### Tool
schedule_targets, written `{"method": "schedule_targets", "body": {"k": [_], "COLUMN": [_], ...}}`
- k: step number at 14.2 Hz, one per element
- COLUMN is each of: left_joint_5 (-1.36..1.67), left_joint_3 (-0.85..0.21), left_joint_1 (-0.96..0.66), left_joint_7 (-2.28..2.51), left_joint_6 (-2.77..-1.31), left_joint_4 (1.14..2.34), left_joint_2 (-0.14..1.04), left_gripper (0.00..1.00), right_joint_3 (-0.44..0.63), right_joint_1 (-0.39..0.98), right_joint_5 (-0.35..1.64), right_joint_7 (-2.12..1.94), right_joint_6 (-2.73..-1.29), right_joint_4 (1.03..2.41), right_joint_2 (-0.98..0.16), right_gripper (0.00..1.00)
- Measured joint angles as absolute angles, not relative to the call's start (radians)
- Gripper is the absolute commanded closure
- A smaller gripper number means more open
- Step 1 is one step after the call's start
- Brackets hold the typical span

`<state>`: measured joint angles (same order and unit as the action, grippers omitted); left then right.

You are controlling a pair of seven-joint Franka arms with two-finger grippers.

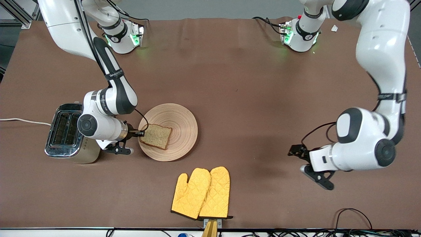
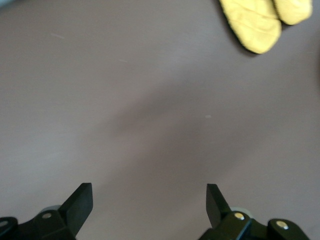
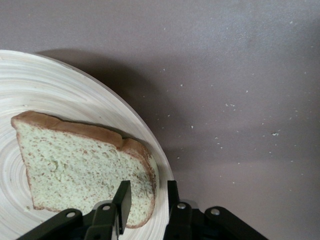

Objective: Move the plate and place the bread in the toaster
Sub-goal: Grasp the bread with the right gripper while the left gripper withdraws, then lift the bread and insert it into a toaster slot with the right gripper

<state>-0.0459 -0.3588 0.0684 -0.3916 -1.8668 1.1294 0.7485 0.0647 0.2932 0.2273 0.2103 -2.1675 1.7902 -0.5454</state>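
The tan wooden plate (image 1: 181, 116) lies beside the toaster (image 1: 64, 132), which stands at the right arm's end of the table. The bread (image 1: 156, 136) lies flat on the plate, at its toaster-side edge. My right gripper (image 1: 142, 133) is at that rim between toaster and plate. In the right wrist view the gripper (image 3: 149, 187) has its jaws narrow across the plate's rim (image 3: 65, 80): one finger over the bread's (image 3: 80, 165) crust corner, the other at the rim's outer edge. My left gripper (image 1: 301, 161) moves open and empty over bare table at the left arm's end; it also shows in the left wrist view (image 2: 149, 196).
A pair of yellow oven mitts (image 1: 202, 194) lies nearer the front camera than the plate; they also show in the left wrist view (image 2: 255, 25). The toaster's white cord (image 1: 23, 121) runs off the table's edge. Brown tabletop stretches between the plate and the left arm.
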Motion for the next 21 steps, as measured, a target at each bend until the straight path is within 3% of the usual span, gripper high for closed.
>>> {"method": "schedule_targets", "body": {"k": [5,8,13,16,18,21], "left_joint_5": [-0.235,-0.389,-0.215,-0.054,-0.018,-0.01], "left_joint_3": [-0.308,-0.312,-0.306,-0.305,-0.305,-0.307], "left_joint_1": [0.073,0.026,0.038,0.137,0.177,0.183], "left_joint_7": [-0.391,-0.387,-0.047,0.064,0.072,0.075], "left_joint_6": [-1.782,-1.627,-1.457,-1.456,-1.53,-1.635], "left_joint_4": [1.124,1.125,1.146,1.192,1.278,1.47], "left_joint_2": [0.524,0.389,0.252,0.218,0.166,0.034], "left_gripper": [0.0,0.0,0.0,0.0,0.0,0.0], "right_joint_3": [0.065,0.065,0.063,0.063,0.063,0.065], "right_joint_1": [0.294,0.295,0.3,0.301,0.302,0.302], "right_joint_5": [0.227,0.227,0.227,0.227,0.227,0.21], "right_joint_7": [0.21,0.21,0.21,0.21,0.21,0.23], "right_joint_6": [-2.188,-2.187,-2.187,-2.186,-2.166,-1.965], "right_joint_4": [1.787,1.783,1.78,1.779,1.762,1.63], "right_joint_2": [-0.574,-0.574,-0.574,-0.575,-0.575,-0.574], "right_gripper": [0.7,0.79,0.97,1.0,1.0,1.0]}}
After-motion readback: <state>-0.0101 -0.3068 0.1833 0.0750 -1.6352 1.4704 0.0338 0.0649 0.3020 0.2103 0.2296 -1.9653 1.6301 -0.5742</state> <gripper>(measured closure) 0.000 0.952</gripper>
